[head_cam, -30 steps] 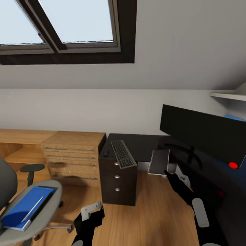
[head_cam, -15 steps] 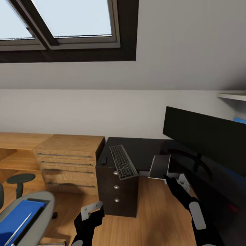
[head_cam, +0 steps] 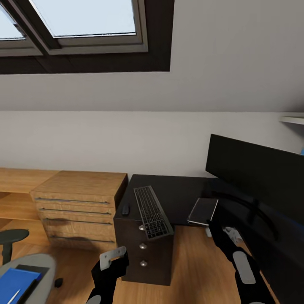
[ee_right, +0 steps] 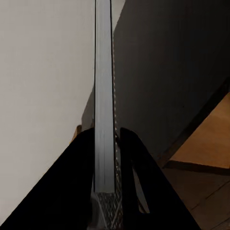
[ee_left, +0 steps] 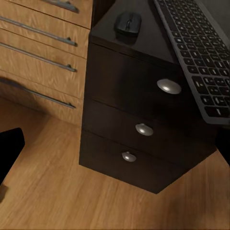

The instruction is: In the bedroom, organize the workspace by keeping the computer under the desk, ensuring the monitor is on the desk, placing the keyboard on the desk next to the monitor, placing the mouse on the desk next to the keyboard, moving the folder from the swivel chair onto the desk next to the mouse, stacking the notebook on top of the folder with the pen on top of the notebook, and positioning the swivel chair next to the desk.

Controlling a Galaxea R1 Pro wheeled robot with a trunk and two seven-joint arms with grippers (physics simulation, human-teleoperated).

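- Head view: right gripper (head_cam: 210, 221) reaching forward, clamped on notebook (head_cam: 203, 210) held flat over counter (head_cam: 181, 192) edge, beside monitor (head_cam: 257, 169).
- Left gripper (head_cam: 113, 258) raised low before drawers; finger spacing unclear.
- Keyboard (head_cam: 152, 212) and mouse (head_cam: 125, 209) lying on counter.

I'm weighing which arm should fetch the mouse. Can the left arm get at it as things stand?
Probably yes. The left end effector looks empty and hangs in front of the drawer unit. The mouse lies uncovered on the desk corner above, beside the keyboard, with nothing between.
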